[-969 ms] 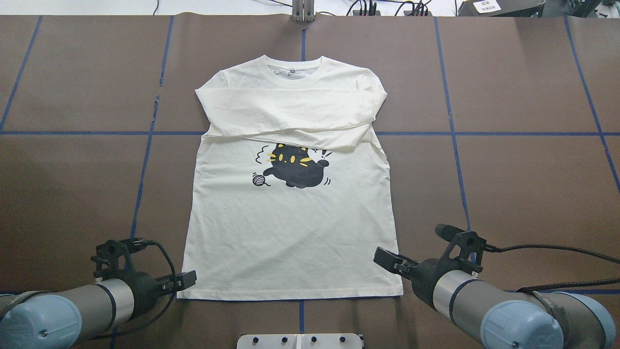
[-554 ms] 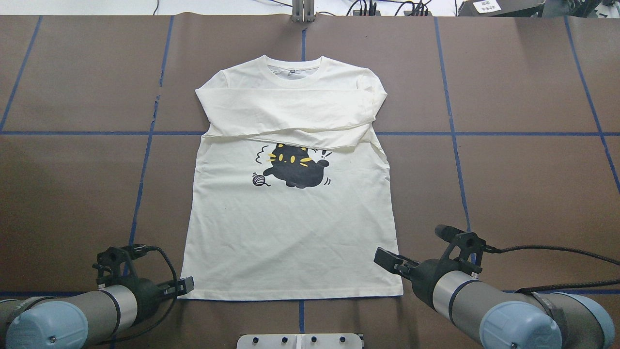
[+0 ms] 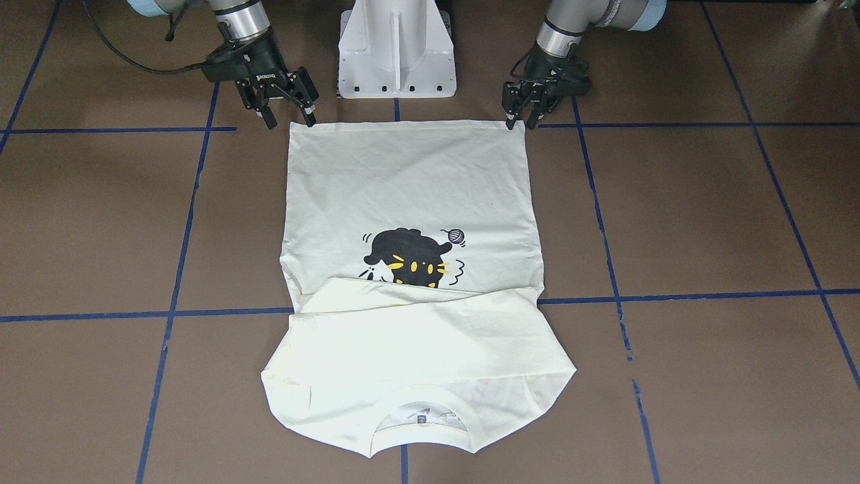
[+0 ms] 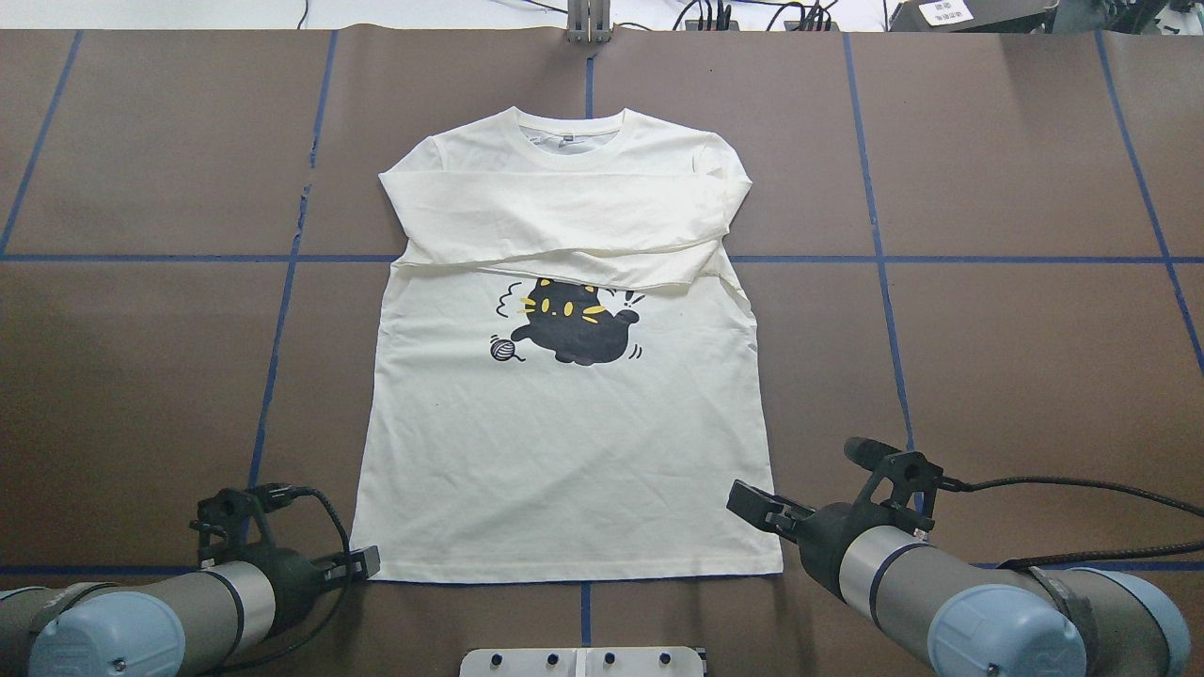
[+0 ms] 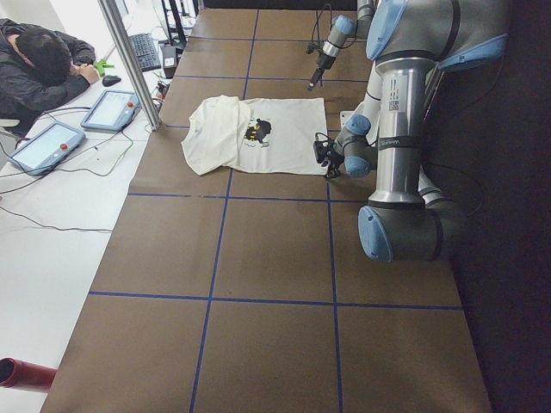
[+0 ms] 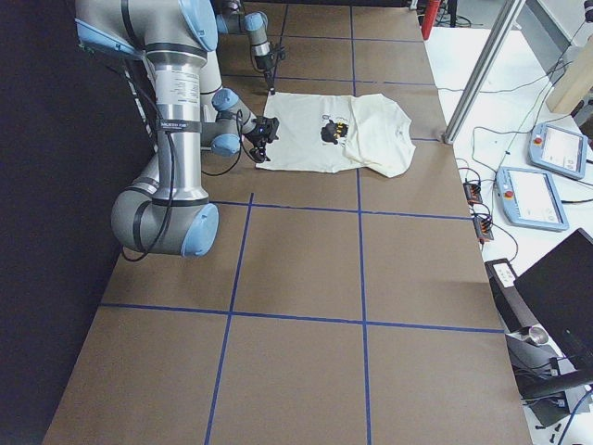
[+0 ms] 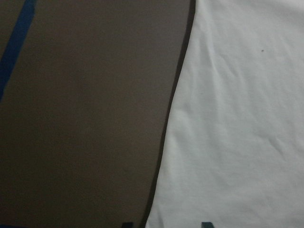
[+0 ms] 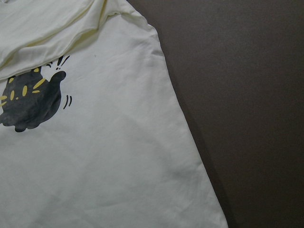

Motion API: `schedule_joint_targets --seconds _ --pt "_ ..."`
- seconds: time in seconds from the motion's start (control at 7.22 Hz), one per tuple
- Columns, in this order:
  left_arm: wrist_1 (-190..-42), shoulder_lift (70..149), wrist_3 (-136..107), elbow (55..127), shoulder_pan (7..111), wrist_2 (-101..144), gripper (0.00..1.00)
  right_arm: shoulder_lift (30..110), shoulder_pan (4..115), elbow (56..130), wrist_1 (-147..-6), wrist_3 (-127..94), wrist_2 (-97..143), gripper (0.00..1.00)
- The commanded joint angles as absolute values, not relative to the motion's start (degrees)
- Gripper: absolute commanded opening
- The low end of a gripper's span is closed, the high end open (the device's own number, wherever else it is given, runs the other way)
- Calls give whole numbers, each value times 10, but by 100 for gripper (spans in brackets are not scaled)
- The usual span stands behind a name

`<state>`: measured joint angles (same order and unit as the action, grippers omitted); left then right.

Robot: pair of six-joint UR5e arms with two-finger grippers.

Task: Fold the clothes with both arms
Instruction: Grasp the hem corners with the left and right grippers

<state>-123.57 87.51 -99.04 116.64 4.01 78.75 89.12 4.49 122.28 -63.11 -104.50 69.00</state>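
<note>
The cream-white shirt (image 4: 564,461) lies flat on the brown table, black cat print (image 4: 569,324) facing up. Both sleeves are folded across the chest and the collar points away from the robot. My left gripper (image 4: 362,562) is open and low at the hem's near left corner. In the left wrist view its fingertips (image 7: 206,224) straddle the shirt's side edge (image 7: 171,118). My right gripper (image 3: 290,119) is open just off the hem's near right corner (image 4: 776,569). The right wrist view shows the shirt's right edge (image 8: 185,128) and part of the print (image 8: 28,99).
The white pedestal base (image 3: 396,47) stands at the table edge behind the hem. Blue tape lines (image 4: 273,348) grid the table. In the exterior left view a seated person (image 5: 43,60), tablets (image 5: 112,107) and a metal post (image 5: 129,60) are beyond the far edge.
My left gripper has lowered a little at the shirt's near left hem corner. The right arm and the shirt have hardly moved.
</note>
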Motion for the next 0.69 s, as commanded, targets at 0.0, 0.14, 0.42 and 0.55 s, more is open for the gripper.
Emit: schedule_joint_targets --seconds 0.0,0.14,0.42,0.55 --pt "-1236 881 -991 1165 38 787 34 891 44 1223 -631 -1045 690 98" --pt "-1236 882 -991 1166 37 788 0 891 43 1223 -631 -1045 690 99" --pt "-1236 881 -989 1167 37 788 0 891 43 1222 -631 -1045 689 99" --pt "-1236 881 -986 1167 38 787 0 890 42 1218 -632 -1045 689 99"
